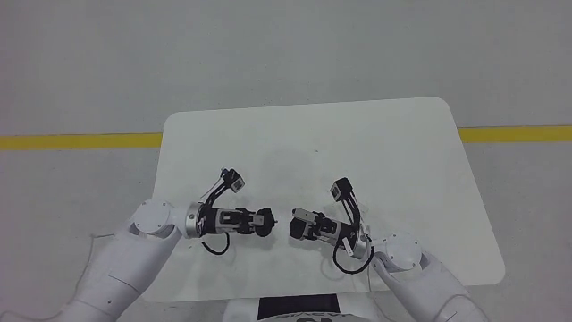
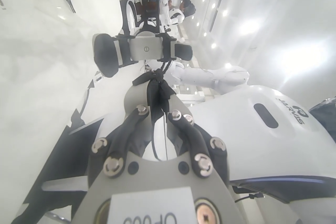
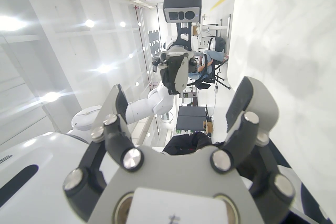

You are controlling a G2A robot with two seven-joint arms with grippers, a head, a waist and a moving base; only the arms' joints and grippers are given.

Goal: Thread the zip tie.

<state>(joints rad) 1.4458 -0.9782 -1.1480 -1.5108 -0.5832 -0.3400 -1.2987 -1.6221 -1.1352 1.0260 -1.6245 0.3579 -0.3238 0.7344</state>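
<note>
My left gripper (image 2: 157, 81) is shut on a thin black zip tie (image 2: 165, 135). The tie's strap runs back between the fingers, and a small black end pokes out past the tips. In the top view the left gripper (image 1: 266, 222) and right gripper (image 1: 297, 226) face each other tip to tip, a small gap apart, above the near middle of the white table (image 1: 402, 143). My right gripper (image 3: 181, 101) is open with nothing between its pads. The left wrist view shows the right gripper (image 2: 143, 49) just beyond the tie's end, with its jaws spread wide.
The white table's top (image 1: 268, 143) is bare around both arms, and its near edge lies just below them. Grey floor with yellow lines (image 1: 80, 140) surrounds the table.
</note>
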